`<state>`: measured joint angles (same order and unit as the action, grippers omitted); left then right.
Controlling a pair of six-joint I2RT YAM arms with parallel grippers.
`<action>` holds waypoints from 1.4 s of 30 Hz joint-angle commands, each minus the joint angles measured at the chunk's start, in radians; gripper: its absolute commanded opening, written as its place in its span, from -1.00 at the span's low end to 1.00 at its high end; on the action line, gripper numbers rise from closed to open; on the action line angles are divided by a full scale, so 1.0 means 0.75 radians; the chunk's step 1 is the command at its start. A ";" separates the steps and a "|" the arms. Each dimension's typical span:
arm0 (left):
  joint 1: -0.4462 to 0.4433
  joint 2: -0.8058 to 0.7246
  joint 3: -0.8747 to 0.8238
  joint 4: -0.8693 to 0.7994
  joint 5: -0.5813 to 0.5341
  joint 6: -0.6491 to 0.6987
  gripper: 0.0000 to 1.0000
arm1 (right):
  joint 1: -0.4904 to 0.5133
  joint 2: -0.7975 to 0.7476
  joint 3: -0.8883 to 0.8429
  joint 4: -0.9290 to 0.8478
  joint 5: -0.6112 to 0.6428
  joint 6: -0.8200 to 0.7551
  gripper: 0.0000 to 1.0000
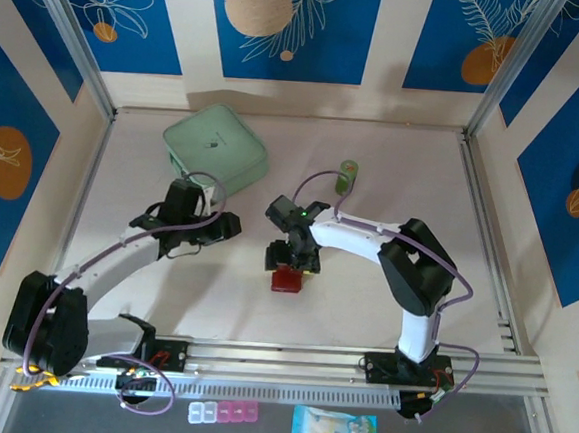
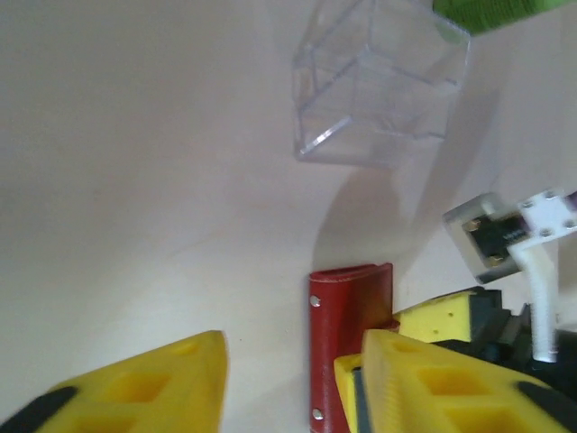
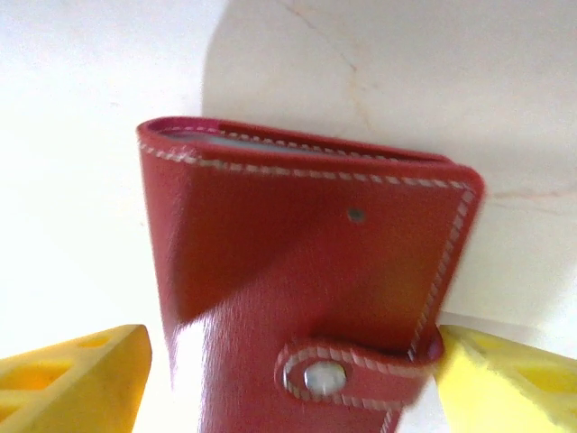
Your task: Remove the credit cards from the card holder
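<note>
Mid-table, under the right gripper (image 3: 290, 379): card holder (image 3: 306, 262), shut, strap (image 3: 347, 374) snapped. Fingers (image 3: 72, 379) parted astride it, one touching its strap edge, not clamped. Left gripper (image 2: 288, 361) parted, empty. Probably light, slick, floppy: pin the spine, pinch credit cards edgewise.

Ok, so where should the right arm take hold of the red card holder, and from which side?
Probably across the card holder, on its two long edges near the snapped strap, coming in from the strap end. It is closed and slim, and the right gripper has its yellow fingers either side of it there.
</note>
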<state>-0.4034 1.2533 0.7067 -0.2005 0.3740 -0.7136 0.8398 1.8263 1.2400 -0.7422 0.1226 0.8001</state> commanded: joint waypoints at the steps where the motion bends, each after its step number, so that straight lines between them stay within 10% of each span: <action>1: -0.078 0.055 -0.016 0.124 0.001 -0.067 -0.29 | -0.023 -0.139 -0.041 -0.025 -0.043 -0.009 0.61; 15: -0.305 0.333 -0.048 0.500 0.086 -0.198 -1.00 | -0.068 -0.278 -0.162 -0.015 -0.042 0.018 0.03; 42: -0.353 0.486 -0.222 0.854 0.251 -0.425 -1.00 | 0.035 0.063 0.113 -0.161 0.070 0.003 -0.26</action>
<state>-0.6456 1.6089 0.5541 0.3889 0.5270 -1.0103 0.8524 1.8469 1.2903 -0.8188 0.1413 0.8108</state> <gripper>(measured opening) 0.054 0.372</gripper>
